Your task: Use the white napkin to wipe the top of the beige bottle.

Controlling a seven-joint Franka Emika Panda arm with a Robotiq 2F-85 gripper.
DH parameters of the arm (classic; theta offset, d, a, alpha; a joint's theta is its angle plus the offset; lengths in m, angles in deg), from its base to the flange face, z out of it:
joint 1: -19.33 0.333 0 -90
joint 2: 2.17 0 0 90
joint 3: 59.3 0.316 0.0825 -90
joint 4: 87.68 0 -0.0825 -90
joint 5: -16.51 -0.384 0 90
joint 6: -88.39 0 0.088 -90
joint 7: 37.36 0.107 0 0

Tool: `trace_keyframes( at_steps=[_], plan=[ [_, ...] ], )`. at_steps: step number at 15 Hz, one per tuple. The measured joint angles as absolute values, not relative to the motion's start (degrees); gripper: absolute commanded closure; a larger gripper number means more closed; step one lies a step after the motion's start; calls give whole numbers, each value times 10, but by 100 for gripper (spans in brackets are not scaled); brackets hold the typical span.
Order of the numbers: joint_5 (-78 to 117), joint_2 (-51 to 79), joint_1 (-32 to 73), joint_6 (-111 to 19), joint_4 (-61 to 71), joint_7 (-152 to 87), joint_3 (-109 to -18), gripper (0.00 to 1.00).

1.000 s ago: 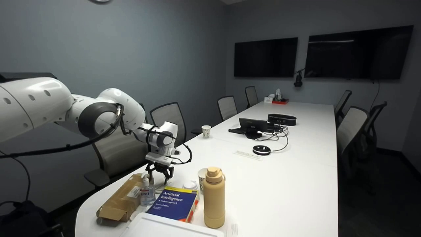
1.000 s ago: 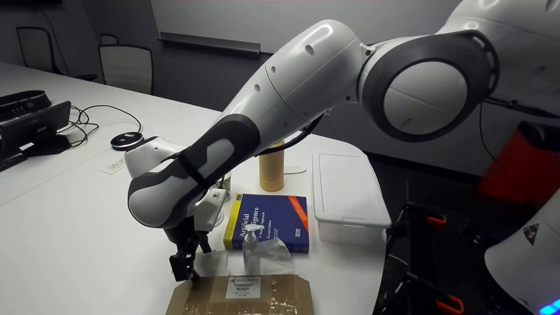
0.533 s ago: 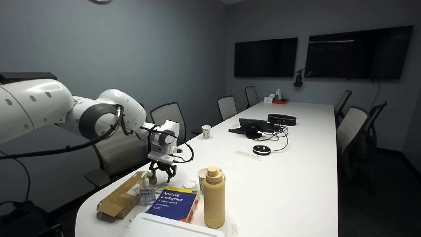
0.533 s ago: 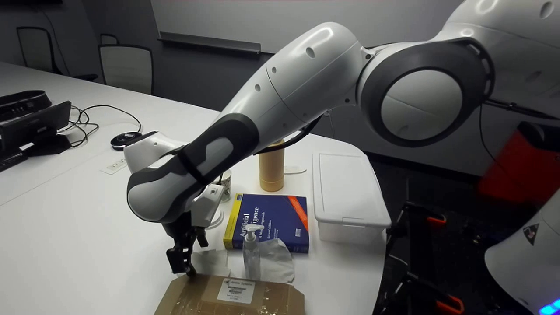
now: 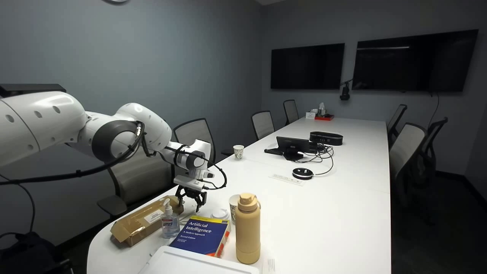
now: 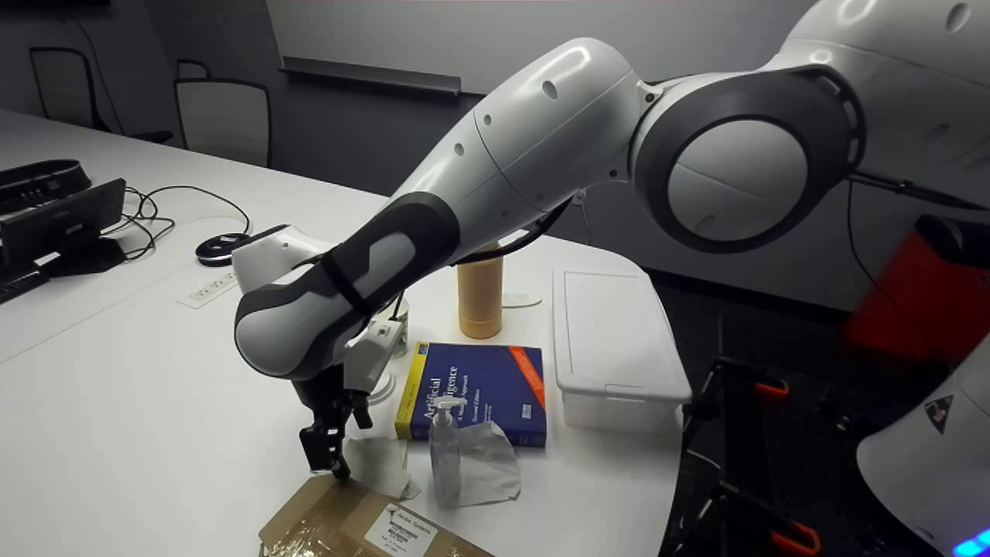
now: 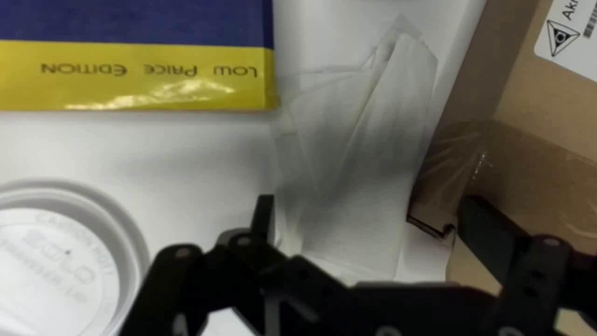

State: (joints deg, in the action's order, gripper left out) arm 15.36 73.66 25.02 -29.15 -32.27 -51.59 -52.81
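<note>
Compared with a second ago, the cardboard box (image 5: pixel 137 223) has turned in both exterior views, one end now farther from the book (image 5: pixel 199 234), and the hand (image 7: pixel 367 207) has shifted slightly. Its fingers stand wide apart above the wrinkled white napkin (image 7: pixel 359 154), which lies on the table (image 5: pixel 323 228) just beside the book's yellow-banded corner. The beige bottle (image 5: pixel 248 232) stands upright and unmoved near the book's opposite side.

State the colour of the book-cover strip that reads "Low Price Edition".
Yellow; the strip shows best in the wrist view.
</note>
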Motion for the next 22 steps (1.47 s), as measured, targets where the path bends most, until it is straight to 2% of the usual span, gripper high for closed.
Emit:
trace_keyframes(
  at_steps=[18, 19, 20, 22],
  plan=[
    [143, 751, 222, -291, -322, -516, -514, 0],
    [143, 752, 222, -291, -322, -516, -514, 25],
    [143, 753, 222, -291, -322, -516, -514, 26],
    [143, 754, 222, -291, -322, -516, -515, 42]
  ],
)
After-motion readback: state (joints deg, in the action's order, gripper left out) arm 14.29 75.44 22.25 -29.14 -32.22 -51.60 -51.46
